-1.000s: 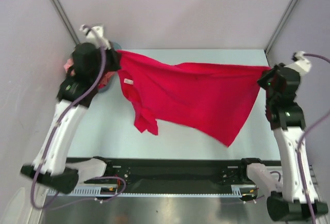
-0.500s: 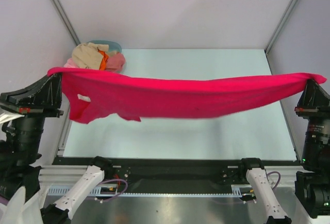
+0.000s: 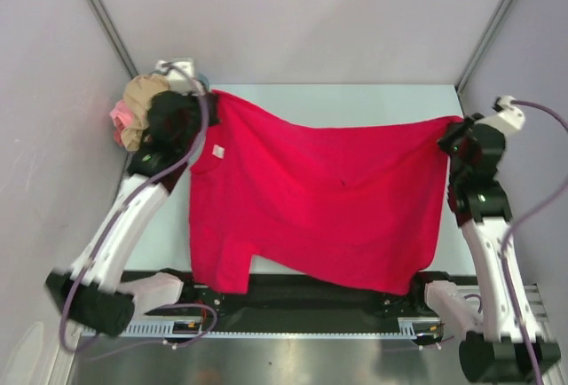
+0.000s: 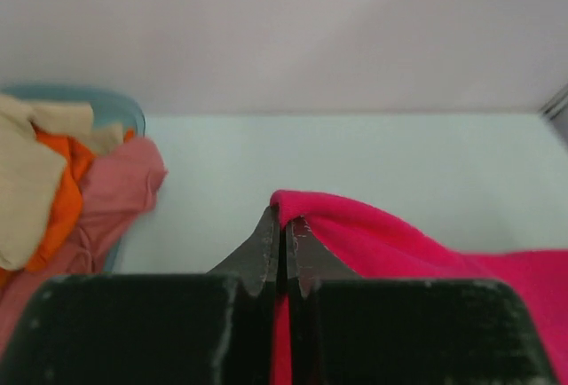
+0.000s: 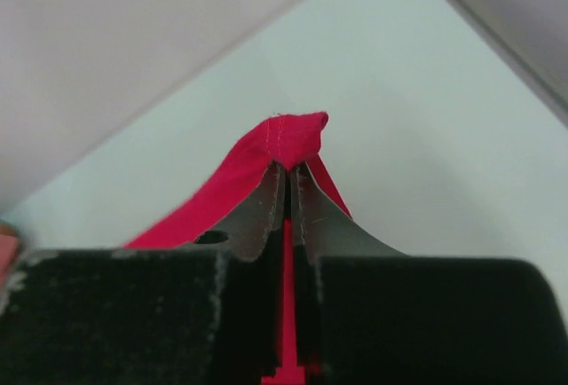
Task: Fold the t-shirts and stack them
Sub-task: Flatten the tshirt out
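Observation:
A crimson-red t-shirt point(image 3: 319, 203) hangs spread between my two grippers above the table, its lower edge draping over the near edge. My left gripper point(image 3: 211, 97) is shut on its far left corner; in the left wrist view the red cloth point(image 4: 373, 239) is pinched at the gripper point(image 4: 284, 216). My right gripper point(image 3: 448, 123) is shut on the far right corner; the red cloth point(image 5: 288, 141) bunches over the tips of that gripper point(image 5: 290, 172). Beige, orange and pink t-shirts point(image 4: 62, 190) lie heaped at the far left point(image 3: 138, 110).
The heap sits in a light-blue round tub point(image 4: 115, 106) at the table's far left corner. The pale table point(image 3: 355, 101) is walled by grey panels at the back and sides. A black rail point(image 3: 311, 301) with the arm bases runs along the near edge.
Both arms have swung from high and wide to the far side of the table. The red t-shirt, stretched in a flat band before, now hangs as a wide sheet.

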You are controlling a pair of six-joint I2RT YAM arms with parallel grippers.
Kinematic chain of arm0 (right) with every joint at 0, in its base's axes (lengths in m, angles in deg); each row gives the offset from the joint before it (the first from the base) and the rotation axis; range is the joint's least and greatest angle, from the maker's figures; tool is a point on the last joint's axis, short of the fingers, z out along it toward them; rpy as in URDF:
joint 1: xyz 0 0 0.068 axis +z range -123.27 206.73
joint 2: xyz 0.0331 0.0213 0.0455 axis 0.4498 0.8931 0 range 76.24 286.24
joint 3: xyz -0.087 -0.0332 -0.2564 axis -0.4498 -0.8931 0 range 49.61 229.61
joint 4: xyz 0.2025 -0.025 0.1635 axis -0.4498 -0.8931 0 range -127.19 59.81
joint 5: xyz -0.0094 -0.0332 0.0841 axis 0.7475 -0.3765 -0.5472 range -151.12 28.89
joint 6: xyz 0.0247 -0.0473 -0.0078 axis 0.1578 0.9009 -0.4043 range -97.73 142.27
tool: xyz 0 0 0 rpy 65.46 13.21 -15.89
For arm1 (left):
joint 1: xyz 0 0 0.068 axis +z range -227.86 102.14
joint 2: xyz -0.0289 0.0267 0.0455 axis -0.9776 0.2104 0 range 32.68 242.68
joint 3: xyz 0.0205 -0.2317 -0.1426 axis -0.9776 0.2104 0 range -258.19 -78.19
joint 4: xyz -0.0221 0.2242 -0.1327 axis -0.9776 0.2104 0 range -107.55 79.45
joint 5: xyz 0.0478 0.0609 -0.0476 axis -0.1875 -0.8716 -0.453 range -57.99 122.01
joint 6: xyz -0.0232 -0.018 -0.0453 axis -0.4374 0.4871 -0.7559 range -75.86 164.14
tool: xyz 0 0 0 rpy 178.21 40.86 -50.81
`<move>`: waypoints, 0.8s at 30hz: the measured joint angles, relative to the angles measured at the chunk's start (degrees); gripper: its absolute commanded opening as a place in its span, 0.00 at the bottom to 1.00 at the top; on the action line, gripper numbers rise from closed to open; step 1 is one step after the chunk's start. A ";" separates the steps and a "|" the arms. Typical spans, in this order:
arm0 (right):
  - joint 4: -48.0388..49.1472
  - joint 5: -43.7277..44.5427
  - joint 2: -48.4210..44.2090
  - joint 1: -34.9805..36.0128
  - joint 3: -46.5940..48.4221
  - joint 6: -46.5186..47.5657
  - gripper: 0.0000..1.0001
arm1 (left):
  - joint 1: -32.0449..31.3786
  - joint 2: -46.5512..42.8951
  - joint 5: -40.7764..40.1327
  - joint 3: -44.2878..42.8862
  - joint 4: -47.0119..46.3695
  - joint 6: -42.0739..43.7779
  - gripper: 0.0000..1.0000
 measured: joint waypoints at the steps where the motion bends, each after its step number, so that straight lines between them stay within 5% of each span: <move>1: 2.21 0.39 2.93 0.00 -1.95 0.04 0.00 | 0.04 3.39 -0.57 1.46 -1.31 -0.24 0.03; 7: 20.20 1.11 24.24 -2.40 -8.35 1.95 0.00 | 0.46 28.68 -5.57 0.61 -7.41 -1.49 0.01; 12: 26.86 -0.87 48.61 -3.63 4.04 2.95 0.06 | 1.16 55.60 -8.90 -26.71 -0.76 -1.73 0.01; 15: 24.26 -2.62 60.78 -3.74 17.64 3.54 0.25 | 1.46 67.06 -11.10 -43.54 4.57 -1.14 0.42; 16: 22.21 -3.43 64.32 -3.85 23.04 3.78 0.40 | 1.51 68.35 -11.76 -46.01 6.38 -1.16 0.64; 19: 12.59 -4.92 72.83 -4.42 39.12 4.22 0.69 | 1.64 69.16 -13.88 -49.96 11.58 -0.59 0.88; 24: -2.45 -3.76 75.06 -5.92 47.63 2.89 0.77 | 1.68 60.17 -16.09 -41.16 15.72 -1.22 0.91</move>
